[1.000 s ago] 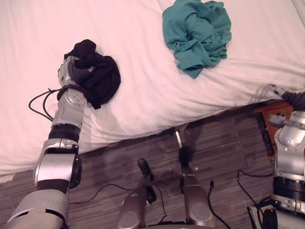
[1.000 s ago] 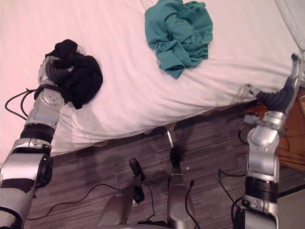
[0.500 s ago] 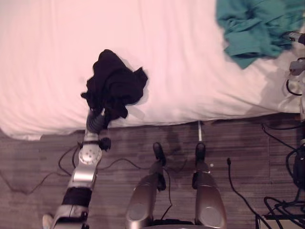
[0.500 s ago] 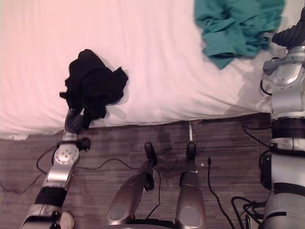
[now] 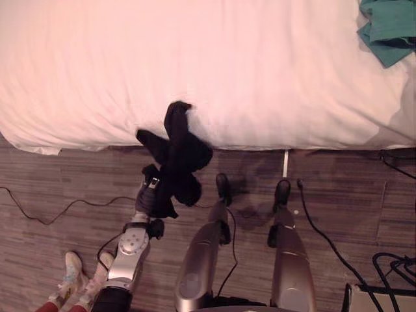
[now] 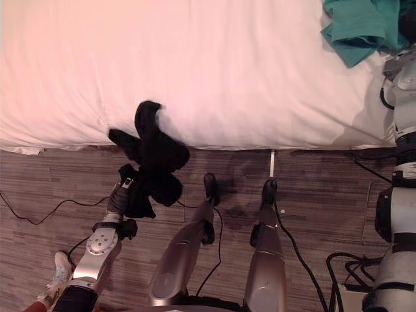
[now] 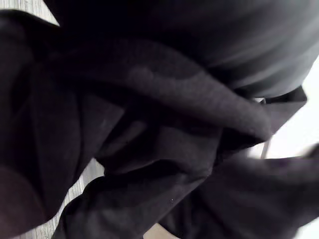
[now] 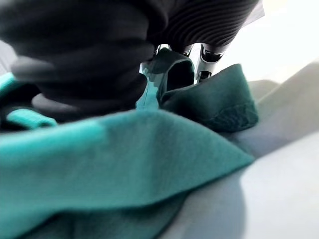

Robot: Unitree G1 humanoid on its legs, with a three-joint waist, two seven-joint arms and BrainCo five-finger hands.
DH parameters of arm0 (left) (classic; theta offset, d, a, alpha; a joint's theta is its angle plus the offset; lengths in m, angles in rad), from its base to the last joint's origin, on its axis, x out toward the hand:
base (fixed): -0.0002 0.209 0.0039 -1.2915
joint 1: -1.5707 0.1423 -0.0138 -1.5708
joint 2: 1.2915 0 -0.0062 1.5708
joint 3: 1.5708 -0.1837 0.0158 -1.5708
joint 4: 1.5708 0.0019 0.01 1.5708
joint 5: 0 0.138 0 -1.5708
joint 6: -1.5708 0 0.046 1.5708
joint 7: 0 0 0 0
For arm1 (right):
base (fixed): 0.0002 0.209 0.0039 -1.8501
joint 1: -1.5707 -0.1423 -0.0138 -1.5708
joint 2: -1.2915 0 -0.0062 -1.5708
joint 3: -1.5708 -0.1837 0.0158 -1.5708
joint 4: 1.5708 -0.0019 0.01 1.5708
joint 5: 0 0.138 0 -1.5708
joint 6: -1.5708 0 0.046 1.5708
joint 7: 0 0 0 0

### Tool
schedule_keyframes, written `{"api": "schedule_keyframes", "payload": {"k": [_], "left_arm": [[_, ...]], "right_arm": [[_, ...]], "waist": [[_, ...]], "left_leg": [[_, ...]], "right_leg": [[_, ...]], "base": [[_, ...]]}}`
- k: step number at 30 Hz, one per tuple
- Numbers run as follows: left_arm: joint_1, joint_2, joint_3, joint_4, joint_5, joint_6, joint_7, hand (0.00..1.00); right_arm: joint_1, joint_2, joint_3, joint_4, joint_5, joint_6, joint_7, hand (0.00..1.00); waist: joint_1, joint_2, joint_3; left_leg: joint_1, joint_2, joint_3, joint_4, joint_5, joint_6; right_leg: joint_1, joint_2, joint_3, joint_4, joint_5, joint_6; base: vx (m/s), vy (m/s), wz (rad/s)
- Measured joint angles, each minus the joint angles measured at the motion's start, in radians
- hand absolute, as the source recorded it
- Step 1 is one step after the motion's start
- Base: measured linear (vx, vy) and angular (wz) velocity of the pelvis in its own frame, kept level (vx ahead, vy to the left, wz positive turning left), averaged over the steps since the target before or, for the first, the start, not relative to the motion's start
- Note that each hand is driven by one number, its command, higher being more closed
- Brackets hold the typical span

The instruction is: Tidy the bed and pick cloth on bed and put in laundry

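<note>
A black cloth [image 5: 179, 153] hangs over the front edge of the white bed [image 5: 195, 58], with its upper end still on the mattress. My left hand [image 5: 146, 198] is below the bed edge, over the floor, shut on the cloth's lower bunch. In the left wrist view the black cloth [image 7: 164, 129] covers most of the picture. A teal cloth [image 6: 357, 26] lies on the bed at the upper right. My right hand [image 6: 407, 27] rests on it. In the right wrist view the teal cloth [image 8: 124, 159] is bunched against the hand's dark cover [image 8: 99, 45].
Grey wood-plank floor [image 5: 58, 182] runs along the front of the bed. A person's white shoes [image 5: 70, 268] stand at the lower left, close to my left arm. Black cables [image 5: 52, 211] trail on the floor at left and right.
My left hand has pulled the black cloth from the bed top over the edge, down toward the floor. My right hand has come onto the teal cloth. The camera has shifted left.
</note>
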Motion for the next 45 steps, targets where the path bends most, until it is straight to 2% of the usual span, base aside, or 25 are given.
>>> {"api": "schedule_keyframes", "payload": {"k": [2,4,7,9,10,13,15,18,20,24,27,33,35,37,39,40,41,42,43,44,45], "left_arm": [[-0.001,-0.025,0.0,0.001,0.001,0.004,0.0,1.0],[-0.001,-0.05,0.0,0.002,0.008,0.013,0.001,1.0],[0.004,-0.065,0.011,0.003,0.038,0.032,0.004,1.0],[0.005,-0.086,0.08,0.013,0.055,0.053,0.016,1.0],[0.006,-0.09,0.093,0.016,0.06,0.059,0.02,1.0],[0.049,-0.093,0.156,0.025,0.075,0.087,0.028,1.0],[0.098,-0.095,0.19,0.027,0.076,0.102,0.026,1.0],[0.127,-0.11,0.215,0.04,0.078,0.111,0.024,1.0],[0.161,-0.123,0.218,0.044,0.079,0.116,0.022,1.0],[0.173,-0.183,0.207,0.044,0.079,0.117,0.004,1.0],[0.186,-0.217,0.192,0.044,0.079,0.12,0.003,1.0],[0.228,-0.239,0.159,0.056,0.074,0.12,0.005,1.0],[0.241,-0.246,0.157,0.056,0.064,0.119,0.007,1.0],[0.231,-0.276,0.157,0.056,0.039,0.111,0.01,1.0],[0.228,-0.291,0.158,0.056,0.02,0.11,0.015,1.0],[0.229,-0.293,0.161,0.056,0.009,0.11,0.022,1.0],[0.231,-0.292,0.163,0.056,0.003,0.11,0.026,1.0],[0.236,-0.288,0.167,0.057,-0.003,0.11,0.027,1.0],[0.238,-0.287,0.164,0.054,-0.003,0.109,0.028,1.0],[0.238,-0.285,0.162,0.047,-0.003,0.109,0.028,1.0],[0.242,-0.273,0.16,0.03,-0.003,0.103,0.028,1.0]], "right_arm": [[0.061,0.003,-0.02,-0.015,-0.01,0.001,0.012,1.0],[0.196,0.035,-0.131,-0.075,0.0,0.005,0.027,1.0],[0.426,0.174,-0.357,-0.23,0.082,0.006,0.016,1.0],[0.634,0.373,-0.532,-0.358,0.233,-0.006,-0.027,1.0],[0.671,0.407,-0.553,-0.37,0.257,-0.009,-0.032,1.0],[0.872,0.596,-0.614,-0.436,0.333,-0.021,-0.044,1.0],[1.044,0.734,-0.616,-0.514,0.365,-0.037,-0.037,1.0],[1.201,0.846,-0.61,-0.565,0.364,-0.04,-0.012,1.0],[1.318,0.917,-0.574,-0.574,0.364,-0.04,0.028,1.0],[1.458,0.978,-0.482,-0.583,0.362,-0.035,0.098,1.0],[1.475,0.989,-0.412,-0.554,0.358,-0.034,0.137,1.0],[1.402,0.983,-0.264,-0.422,0.309,-0.028,0.182,1.0],[1.358,0.976,-0.226,-0.394,0.306,-0.029,0.183,1.0],[1.311,0.961,-0.206,-0.378,0.307,-0.029,0.179,1.0],[1.282,0.938,-0.225,-0.378,0.314,-0.03,0.163,1.0],[1.264,0.924,-0.24,-0.378,0.315,-0.03,0.145,1.0],[1.257,0.919,-0.247,-0.378,0.315,-0.03,0.137,1.0],[1.246,0.91,-0.262,-0.374,0.316,-0.029,0.118,1.0],[1.247,0.904,-0.272,-0.373,0.316,-0.028,0.107,1.0],[1.249,0.904,-0.276,-0.373,0.316,-0.028,0.102,1.0],[1.255,0.911,-0.276,-0.372,0.316,-0.027,0.09,1.0]], "waist": [[0.001,0.0,0.0],[-0.004,-0.001,0.0],[-0.028,-0.022,-0.014],[-0.053,-0.065,-0.035],[-0.056,-0.075,-0.039],[-0.066,-0.131,-0.068],[-0.077,-0.167,-0.114],[-0.085,-0.191,-0.152],[-0.107,-0.208,-0.192],[-0.112,-0.209,-0.225],[-0.113,-0.204,-0.256],[-0.097,-0.179,-0.294],[-0.077,-0.172,-0.304],[-0.057,-0.162,-0.318],[-0.053,-0.159,-0.321],[-0.044,-0.16,-0.32],[-0.044,-0.157,-0.321],[-0.044,-0.156,-0.32],[-0.045,-0.151,-0.322],[-0.048,-0.15,-0.322],[-0.039,-0.177,-0.338]], "left_leg": [[0.036,0.004,-0.004,0.0,0.004,-0.004],[0.094,0.006,-0.018,0.0,0.004,-0.004],[0.157,0.005,-0.038,0.0,0.003,-0.004],[0.183,0.008,-0.043,-0.001,-0.01,-0.008],[0.19,0.008,-0.04,-0.001,-0.01,-0.008],[0.259,0.01,0.001,-0.001,-0.037,-0.004],[0.302,0.01,0.041,-0.006,-0.061,-0.006],[0.345,0.011,0.085,-0.007,-0.085,-0.005],[0.379,0.014,0.122,-0.007,-0.102,-0.013],[0.421,0.023,0.144,-0.007,-0.119,-0.016],[0.434,0.027,0.135,-0.007,-0.121,-0.02],[0.456,0.022,0.055,-0.007,-0.118,-0.024],[0.43,0.019,0.021,-0.007,-0.118,-0.024],[0.37,0.002,-0.033,-0.007,-0.12,-0.022],[0.345,0.021,0.104,0.009,-0.163,0.002],[0.317,0.055,0.264,0.066,-0.174,0.037],[0.313,0.079,0.343,0.104,-0.162,0.064],[0.309,0.094,0.463,0.188,-0.126,0.087],[0.301,0.083,0.534,0.211,-0.134,0.124],[0.301,0.078,0.557,0.215,-0.145,0.143],[0.294,0.04,0.55,0.214,-0.189,0.174]], "right_leg": [[0.041,0.008,-0.011,-0.001,0.0,-0.001],[0.11,0.01,-0.027,-0.002,-0.005,-0.005],[0.183,0.007,-0.037,0.005,-0.026,-0.005],[0.205,0.01,-0.038,0.022,-0.05,-0.003],[0.21,0.01,-0.035,0.026,-0.052,-0.002],[0.25,0.011,0.006,0.04,-0.065,0.005],[0.271,0.013,0.048,0.035,-0.066,0.006],[0.298,0.015,0.094,0.015,-0.064,0.01],[0.323,0.017,0.131,-0.012,-0.055,0.013],[0.373,0.028,0.145,-0.035,-0.054,0.014],[0.389,0.031,0.13,-0.034,-0.062,0.012],[0.452,0.019,0.036,-0.033,-0.089,0.01],[0.451,0.015,0.004,-0.035,-0.092,0.01],[0.455,-0.006,-0.116,-0.03,-0.107,0.016],[0.484,-0.039,-0.263,-0.03,-0.109,0.019],[0.508,-0.065,-0.339,-0.009,-0.131,0.031],[0.52,-0.069,-0.376,0.012,-0.151,0.039],[0.563,-0.112,-0.477,0.089,-0.205,0.06],[0.6,-0.139,-0.556,0.146,-0.218,0.059],[0.613,-0.148,-0.594,0.166,-0.233,0.062],[0.66,-0.16,-0.657,0.164,-0.289,0.069]], "base": [[0.0,0.001,0.07],[0.02,-0.003,0.21],[0.03,-0.02,0.2],[0.03,-0.039,0.06],[0.01,-0.027,-0.13],[0.04,-0.023,-0.4],[0.06,-0.025,-0.63],[0.05,-0.022,-0.52],[0.04,-0.008,-0.54],[0.03,-0.02,-0.24],[0.07,-0.037,0.13],[0.1,-0.02,0.43],[0.03,-0.006,0.54],[0.05,0.024,1.53],[0.12,0.069,2.14],[0.13,0.099,1.95],[0.17,0.131,2.26],[0.14,0.135,2.34],[0.13,0.184,2.4],[0.04,0.181,2.21],[0.08,0.128,1.77]]}}
